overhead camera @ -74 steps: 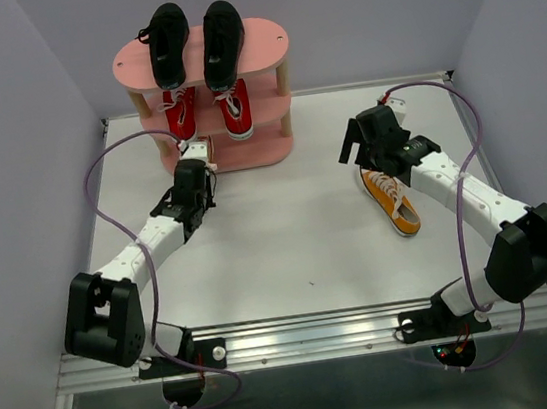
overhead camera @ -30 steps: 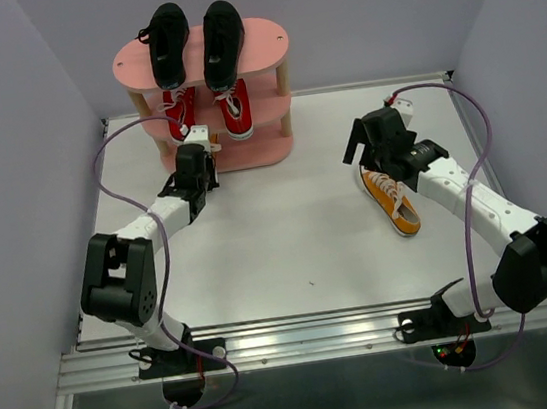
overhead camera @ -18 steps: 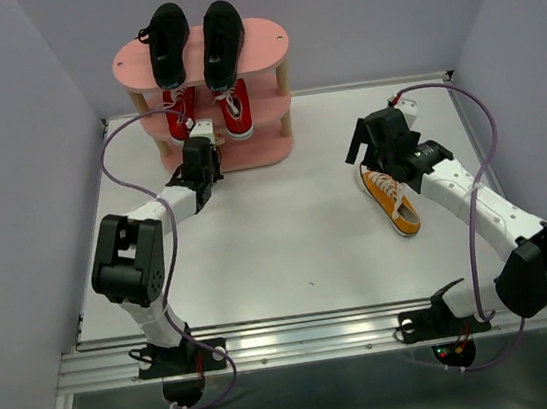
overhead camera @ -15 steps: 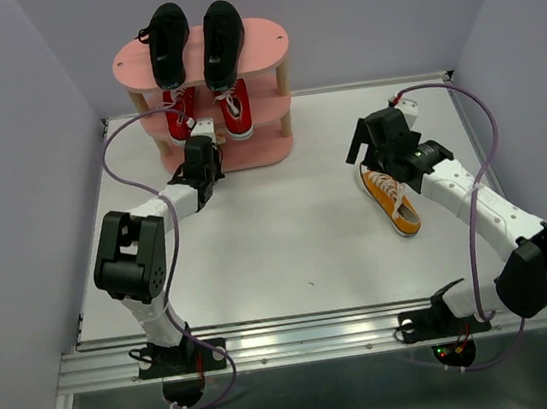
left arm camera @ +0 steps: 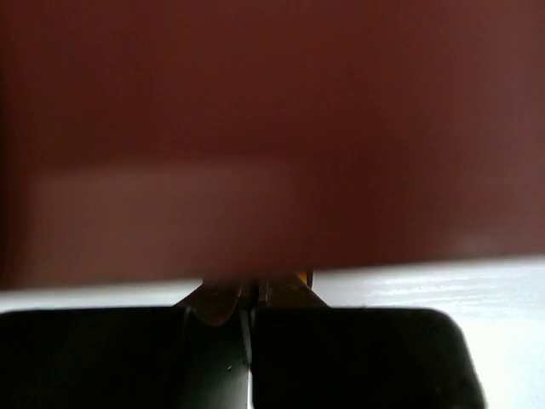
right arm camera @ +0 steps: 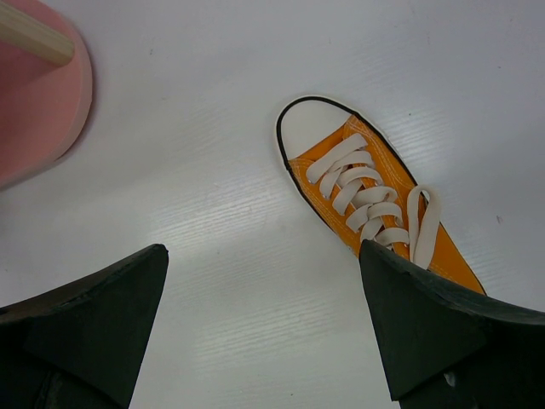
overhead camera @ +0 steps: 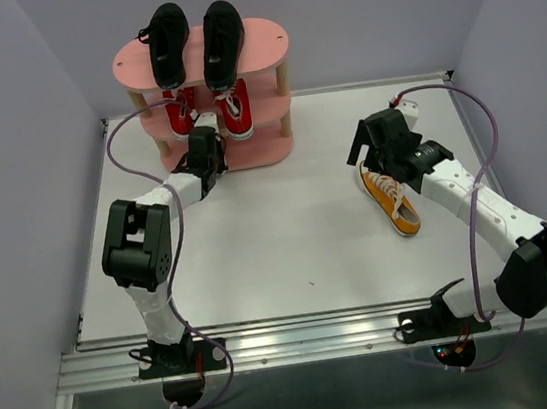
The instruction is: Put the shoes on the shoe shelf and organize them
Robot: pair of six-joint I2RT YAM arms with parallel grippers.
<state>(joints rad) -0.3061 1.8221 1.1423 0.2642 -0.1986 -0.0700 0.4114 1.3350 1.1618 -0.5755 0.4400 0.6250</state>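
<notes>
The pink shoe shelf (overhead camera: 262, 40) stands at the back left. Two black shoes (overhead camera: 196, 41) sit on its top board and two red shoes (overhead camera: 209, 109) on the middle board. One orange shoe (overhead camera: 391, 199) lies on the table at the right, toe toward the back; it also shows in the right wrist view (right arm camera: 370, 200). The second orange shoe is hidden, apart from an orange sliver (left arm camera: 303, 277) just past my left fingertips. My left gripper (overhead camera: 208, 144) (left arm camera: 249, 294) is shut, low at the shelf's bottom board. My right gripper (overhead camera: 362, 147) (right arm camera: 262, 247) is open and empty, above the orange shoe.
Dark pink shelf surface (left arm camera: 272, 128) fills the left wrist view at very close range. The shelf's rounded end (right arm camera: 43, 102) and a wooden post (right arm camera: 30, 34) show at the right wrist view's top left. Grey walls close in the table on three sides.
My left arm has stretched forward and its gripper has moved up to the shelf's bottom tier. My right gripper has shifted slightly and stays open above the orange shoe.
</notes>
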